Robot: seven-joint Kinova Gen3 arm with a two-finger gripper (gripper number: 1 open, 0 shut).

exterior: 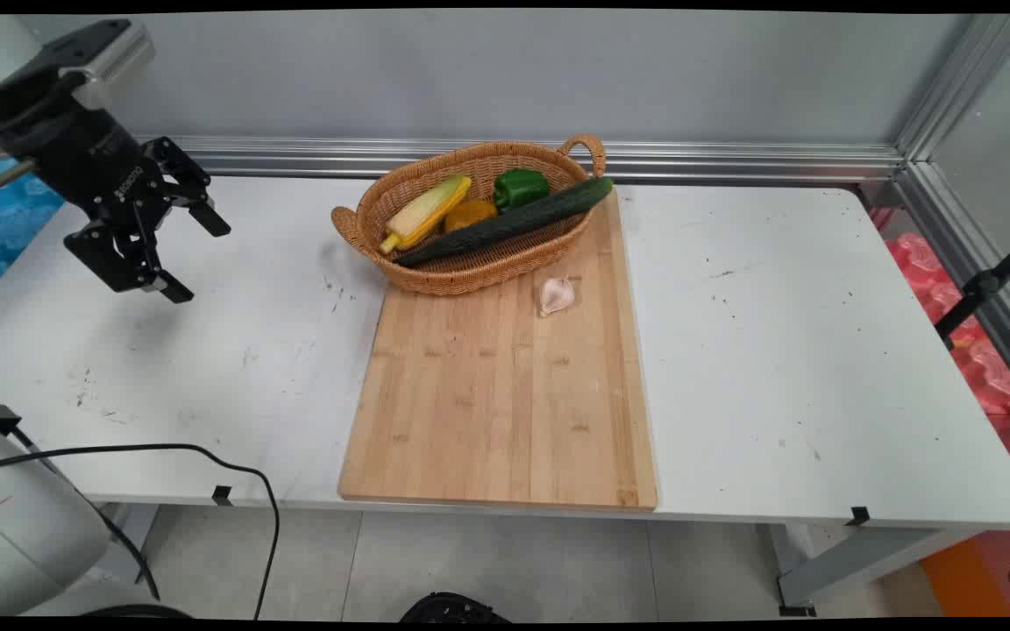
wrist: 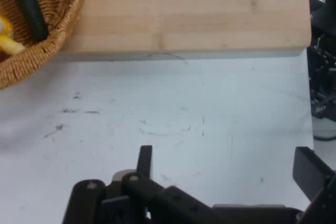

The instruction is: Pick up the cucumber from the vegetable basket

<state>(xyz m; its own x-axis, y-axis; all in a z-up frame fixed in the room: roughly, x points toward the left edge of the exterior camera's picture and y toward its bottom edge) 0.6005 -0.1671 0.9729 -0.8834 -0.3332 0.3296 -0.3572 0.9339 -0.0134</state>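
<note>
White and scuffed with dark marks, the desk [exterior: 777, 350] reaches nearest the camera at its front edge; we take it as the largest item and place everything else by the cutting board [exterior: 505, 394]. We see that this board is a flat bamboo rectangle, pale and striped with grain, running from the desk's front edge toward the wall. On the board's far end sits an oval wicker basket [exterior: 470, 267] with loop handles, its left part overhanging the board's edge. In the basket, by descending size, lie a long dark cucumber [exterior: 514, 223] set diagonally with its tip over the rim, a husked ear of corn [exterior: 426, 212], a glossy green pepper [exterior: 520, 187] and a rounded orange item [exterior: 470, 213] we cannot identify. A small papery garlic bulb [exterior: 556, 295] rests on the board just in front of the basket. The hand [exterior: 194, 252], black and hard-edged, hangs above bare desk well to the left of the board, fingers spread wide and holding nothing; the hand view shows the board's long edge ahead.

We judge two risks: a sweep toward the board could catch the light basket's overhanging end and shove it, and the round garlic could roll if nudged.
</note>
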